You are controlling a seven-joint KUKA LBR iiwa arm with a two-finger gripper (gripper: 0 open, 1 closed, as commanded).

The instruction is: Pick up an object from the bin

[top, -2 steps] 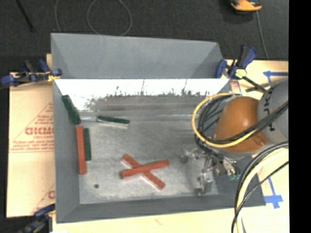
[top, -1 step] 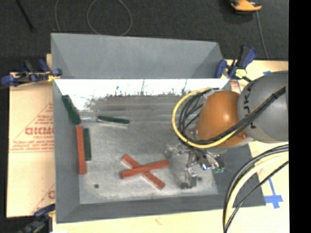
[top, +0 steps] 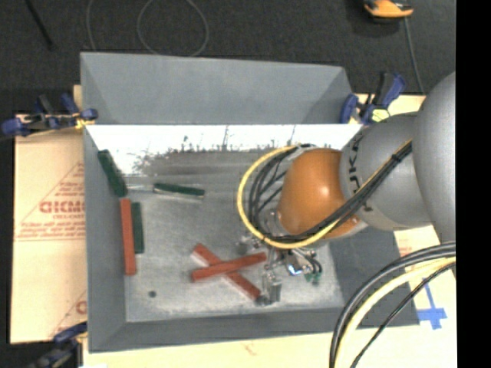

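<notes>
We see the grey bin [top: 215, 90] under bright overhead light. A white glare band runs along its far wall, the arm [top: 399, 175] shades the floor near the right edge, and the surroundings lie dark.

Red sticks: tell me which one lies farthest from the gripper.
The red stick by the bin's left wall, alongside a green stick; the crossed pair lies beside the gripper.
</notes>
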